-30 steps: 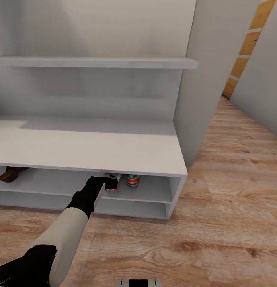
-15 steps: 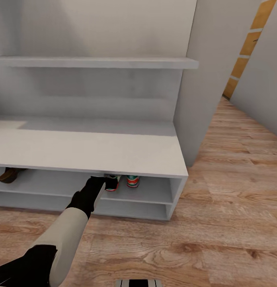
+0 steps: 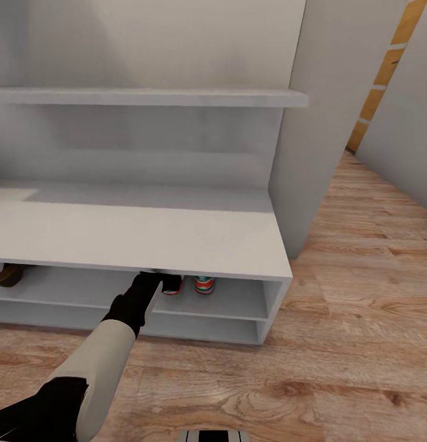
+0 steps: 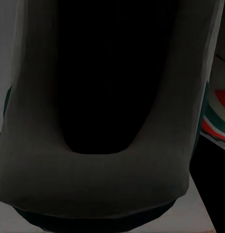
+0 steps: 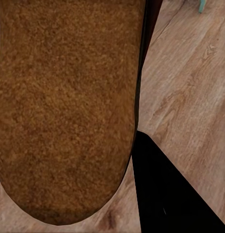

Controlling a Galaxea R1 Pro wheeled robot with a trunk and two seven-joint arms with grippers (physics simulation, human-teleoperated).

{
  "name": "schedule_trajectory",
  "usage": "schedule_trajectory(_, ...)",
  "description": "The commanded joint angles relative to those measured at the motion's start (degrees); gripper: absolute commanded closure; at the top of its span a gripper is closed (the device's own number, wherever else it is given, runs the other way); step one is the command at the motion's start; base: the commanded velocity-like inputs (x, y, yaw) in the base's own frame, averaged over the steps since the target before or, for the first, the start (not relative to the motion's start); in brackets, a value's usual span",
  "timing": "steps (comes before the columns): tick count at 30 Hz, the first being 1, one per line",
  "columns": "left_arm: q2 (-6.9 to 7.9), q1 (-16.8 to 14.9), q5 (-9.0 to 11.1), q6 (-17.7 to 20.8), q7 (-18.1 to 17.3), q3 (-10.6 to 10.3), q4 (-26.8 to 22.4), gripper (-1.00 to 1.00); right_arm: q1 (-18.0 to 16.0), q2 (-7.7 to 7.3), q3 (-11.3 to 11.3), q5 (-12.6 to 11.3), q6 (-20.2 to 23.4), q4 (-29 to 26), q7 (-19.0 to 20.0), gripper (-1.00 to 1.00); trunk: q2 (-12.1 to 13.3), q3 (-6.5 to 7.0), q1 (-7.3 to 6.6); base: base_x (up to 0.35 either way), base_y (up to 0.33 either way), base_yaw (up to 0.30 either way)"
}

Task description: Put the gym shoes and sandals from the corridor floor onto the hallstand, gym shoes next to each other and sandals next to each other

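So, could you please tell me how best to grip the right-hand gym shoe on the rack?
Probably pinch the right-hand gym shoe across its near end, coming in level through the open front of the hallstand: its bench top covers the shoe from above.

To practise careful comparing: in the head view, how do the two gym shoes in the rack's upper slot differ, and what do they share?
The left gym shoe is partly hidden behind the left gripper, which reaches into the slot at it; the right gym shoe stands free and shows more. The left one shows mainly red; the right one shows green, white and red. Both sit side by side on the hallstand's upper shelf, off the floor.
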Motion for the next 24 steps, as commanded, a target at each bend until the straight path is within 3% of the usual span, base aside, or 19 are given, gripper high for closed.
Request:
schedule_trajectory(1, -0.04, -0.02, -0.63, 0.26, -0.56, 0.18, -0.09, 1.00, -0.05, -0.01, -0.02, 0.27, 0.29, -0.05, 0.11, 1.00, -0.02, -0.05, -0.01, 0.000, 0.000, 0.000)
schedule_trajectory(4, -0.04, -0.02, -0.65, 0.26, -0.56, 0.19, -0.08, 1.00, -0.05, -0.01, -0.02, 0.23, 0.29, -0.06, 0.11, 1.00, -0.02, -0.05, -0.01, 0.000, 0.000, 0.000)
schedule_trajectory(5, -0.04, -0.02, -0.65, 0.26, -0.56, 0.19, -0.08, -1.00, -0.05, -0.01, 0.00, 0.25, 0.29, -0.04, 0.11, 1.00, -0.02, -0.05, -0.01, 0.000, 0.000, 0.000)
schedule_trajectory(18, -0.04, -0.02, -0.66, 0.26, -0.56, 0.19, -0.16, -1.00, -0.05, -0.01, -0.01, 0.27, 0.29, -0.05, 0.11, 1.00, -0.02, -0.05, -0.01, -0.002, 0.000, 0.000)
schedule_trajectory(24, -0.04, -0.02, -0.66, -0.63, -0.56, 0.19, -0.11, -1.00, -0.05, -0.01, 0.04, 0.27, 0.30, -0.06, 0.11, 1.00, -0.02, -0.05, -0.01, -0.261, 0.000, 0.000)
